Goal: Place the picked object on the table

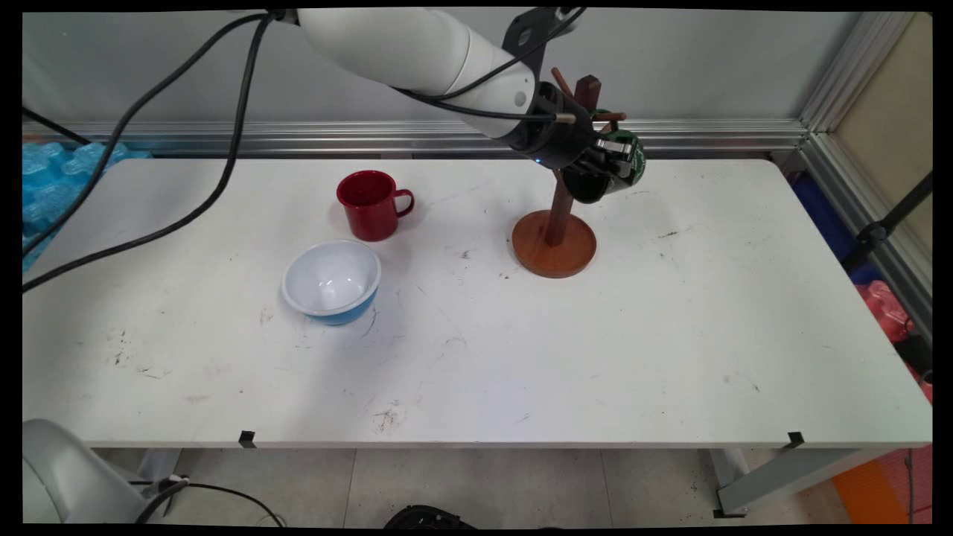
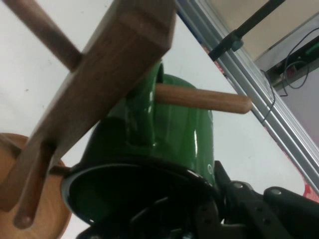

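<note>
My gripper (image 1: 612, 155) is shut on the rim of a green mug (image 1: 631, 165), holding it tilted against the upper part of a brown wooden mug tree (image 1: 555, 246). In the hand view the green mug (image 2: 189, 134) fills the middle. Its handle (image 2: 142, 114) is looped over a wooden peg (image 2: 204, 98) that sticks out of the tree's post (image 2: 114, 64). The gripper (image 2: 199, 219) has one finger inside the mug and one outside. Other pegs on the tree are bare.
A red mug (image 1: 370, 205) stands left of the tree, handle to the right. A white bowl with a blue outside (image 1: 331, 281) sits in front of it. Black cables hang across the table's left part. An aluminium rail runs along the back wall.
</note>
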Motion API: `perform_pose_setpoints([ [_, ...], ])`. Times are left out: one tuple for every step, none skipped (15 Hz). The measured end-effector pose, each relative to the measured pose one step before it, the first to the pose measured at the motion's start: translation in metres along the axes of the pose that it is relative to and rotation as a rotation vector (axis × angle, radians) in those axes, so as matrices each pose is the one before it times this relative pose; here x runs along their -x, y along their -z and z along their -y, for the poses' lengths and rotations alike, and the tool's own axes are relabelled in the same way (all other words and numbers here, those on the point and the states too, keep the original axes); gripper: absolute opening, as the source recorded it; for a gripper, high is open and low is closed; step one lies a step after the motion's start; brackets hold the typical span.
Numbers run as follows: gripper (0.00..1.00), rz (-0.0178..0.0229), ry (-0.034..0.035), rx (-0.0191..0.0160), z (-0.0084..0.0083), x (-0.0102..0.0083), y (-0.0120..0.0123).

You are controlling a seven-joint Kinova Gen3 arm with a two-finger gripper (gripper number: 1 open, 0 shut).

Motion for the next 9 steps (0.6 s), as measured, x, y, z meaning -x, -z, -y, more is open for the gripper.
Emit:
perform_pose_setpoints([
  [0.00, -0.00198, -0.00249, 0.00415, -0.00167, -0.00101, 0.00053],
  [0.00, -0.00225, -0.00314, 0.00564, -0.00227, -0.00116, 0.00108],
  [0.00, -0.00130, -0.00257, 0.00438, -0.00169, -0.00075, 0.00088],
  [0.00, -0.00061, -0.00311, 0.00562, -0.00210, -0.00041, 0.00135],
  [0.00, 0.00003, -0.00247, 0.00471, -0.00180, -0.00016, 0.00122],
  [0.00, 0.00084, -0.00292, 0.00595, -0.00221, 0.00021, 0.00149],
  [0.00, 0.00155, -0.00305, 0.00670, -0.00236, 0.00051, 0.00160],
  [0.00, 0.00115, -0.00302, 0.00600, -0.00208, 0.00021, 0.00127],
  [0.00, 0.00077, -0.00345, 0.00701, -0.00228, 0.00008, 0.00150],
])
